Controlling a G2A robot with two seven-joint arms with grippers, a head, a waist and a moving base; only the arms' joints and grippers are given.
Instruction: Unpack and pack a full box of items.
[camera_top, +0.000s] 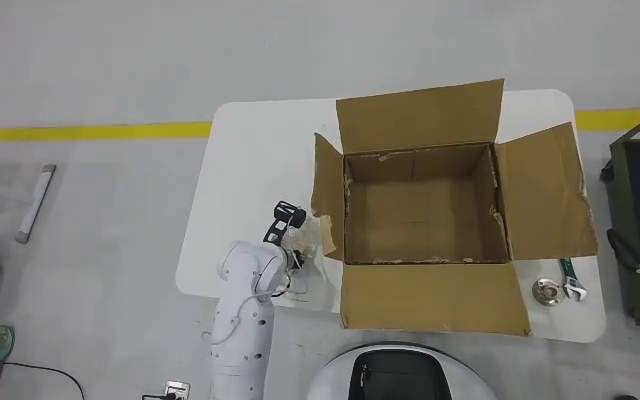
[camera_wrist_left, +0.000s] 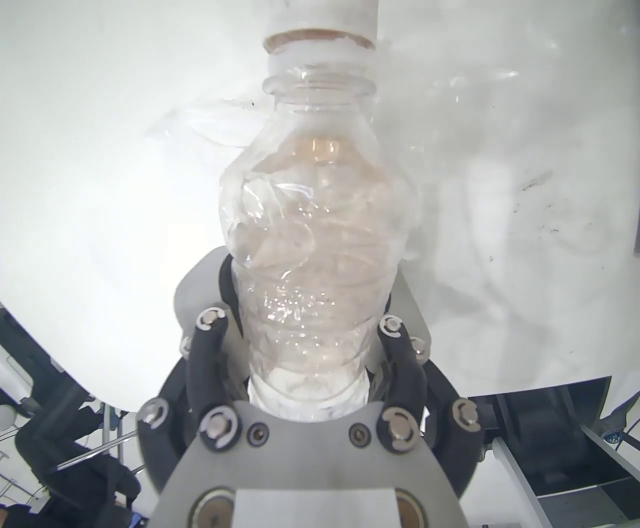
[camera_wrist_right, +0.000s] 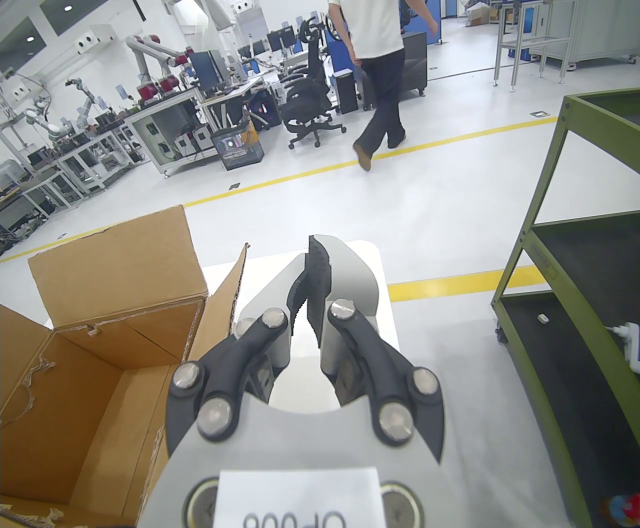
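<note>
Left gripper (camera_wrist_left: 311, 300) is clamped on a clear plastic bottle (camera_wrist_left: 315, 215). One finger sits on each side of the bottle's lower half, its base is back toward the palm, and its white cap (camera_wrist_left: 320, 20) points away from the wrist. The bottle looks crumpled and I see no liquid in it.

In the top view the bottle (camera_top: 316, 236) is over the front-left part of the white bench (camera_top: 260, 160), just beside the left flap of the cardboard box (camera_top: 425, 215). Cannot tell if it touches the bench or is held just off it.

The box stands in the middle of the bench with all four flaps folded out. Its bare brown floor shows, with nothing inside it. The edges are torn and frayed along the rim.

Right gripper (camera_wrist_right: 314, 280) is closed with its black pads pressed together at the tips, holding nothing. In its wrist view it is raised, with the box (camera_wrist_right: 120, 280) to one side below it and a green cart (camera_wrist_right: 550, 260) on the other side.

Near the front-right corner of the bench, past the box's right flap, lie a small round metal piece (camera_top: 546, 290) and, just beside it, a small hand tool (camera_top: 572, 280) with a teal part. Both are well apart from the bottle. The cart (camera_top: 628, 220) stands off the bench's right end.
</note>
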